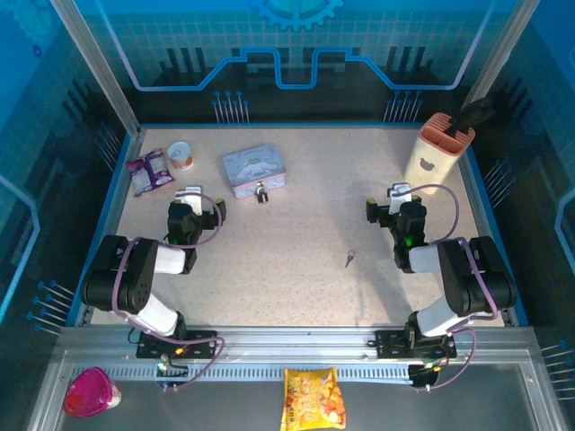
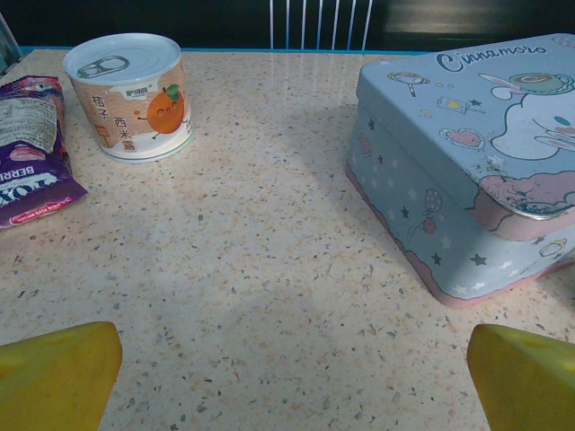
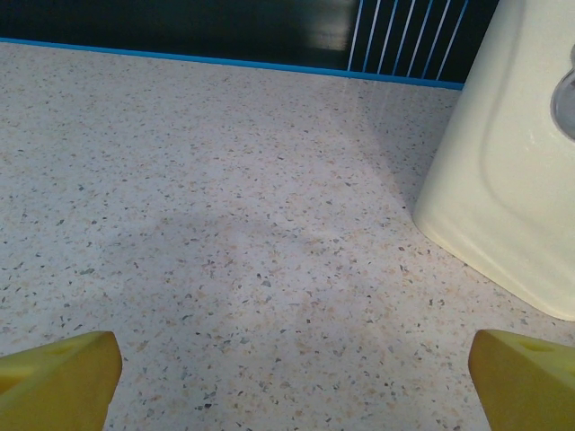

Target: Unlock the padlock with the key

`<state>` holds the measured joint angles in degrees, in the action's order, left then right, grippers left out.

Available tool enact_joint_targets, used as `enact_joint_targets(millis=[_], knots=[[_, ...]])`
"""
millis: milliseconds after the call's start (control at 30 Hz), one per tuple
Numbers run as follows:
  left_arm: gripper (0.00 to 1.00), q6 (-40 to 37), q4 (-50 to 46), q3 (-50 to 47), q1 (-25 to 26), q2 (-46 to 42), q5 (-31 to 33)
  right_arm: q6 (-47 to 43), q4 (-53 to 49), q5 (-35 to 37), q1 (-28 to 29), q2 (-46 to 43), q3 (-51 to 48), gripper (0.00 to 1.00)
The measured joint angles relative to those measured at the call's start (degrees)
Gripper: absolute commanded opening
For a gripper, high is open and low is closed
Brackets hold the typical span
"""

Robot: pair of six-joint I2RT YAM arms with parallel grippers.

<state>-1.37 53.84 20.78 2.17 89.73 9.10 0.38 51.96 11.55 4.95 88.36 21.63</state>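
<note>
The padlock (image 1: 261,193) is a tiny dark thing hanging at the front of the lilac tin box (image 1: 256,169). The key (image 1: 349,259) lies flat on the speckled table, right of centre. My left gripper (image 1: 190,194) hovers left of the tin and stands open; in the left wrist view its yellow fingertips (image 2: 58,373) are far apart with bare table between them, and the tin (image 2: 467,180) is ahead to the right. My right gripper (image 1: 399,192) is open too, above and to the right of the key, yellow fingertips (image 3: 526,377) wide over bare table.
A small orange-print can (image 1: 181,155) and a purple snack packet (image 1: 148,171) sit at the back left. A cream holder with an orange top (image 1: 437,157) stands at the back right, close to my right gripper. Blue walls edge the table.
</note>
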Motion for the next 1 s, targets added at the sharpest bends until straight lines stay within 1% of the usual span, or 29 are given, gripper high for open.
enact_joint_targets(millis=[667, 767, 833, 933, 1000], knots=[[0.99, -0.04, -0.35, -0.02, 0.02, -0.31, -0.20, -0.96, 0.68, -1.07, 0.39, 0.00, -0.31, 1.00], [0.99, -0.13, -5.64, 0.09, 0.17, -5.14, -1.64, -2.25, 3.13, -2.12, 1.33, -0.26, -2.01, 1.00], [0.99, 0.00, -12.28, 1.16, 0.24, -11.52, -2.78, -3.48, 3.52, -3.52, 1.95, -1.90, -4.02, 1.00], [0.99, 0.52, -19.43, 3.82, 0.44, -19.67, -4.81, -5.35, -0.20, -4.76, 3.63, -6.58, -4.37, 1.00], [0.99, 2.21, -22.91, 4.59, 0.74, -24.81, -6.01, -6.95, -3.65, -4.94, 5.53, -10.36, -3.28, 1.00]])
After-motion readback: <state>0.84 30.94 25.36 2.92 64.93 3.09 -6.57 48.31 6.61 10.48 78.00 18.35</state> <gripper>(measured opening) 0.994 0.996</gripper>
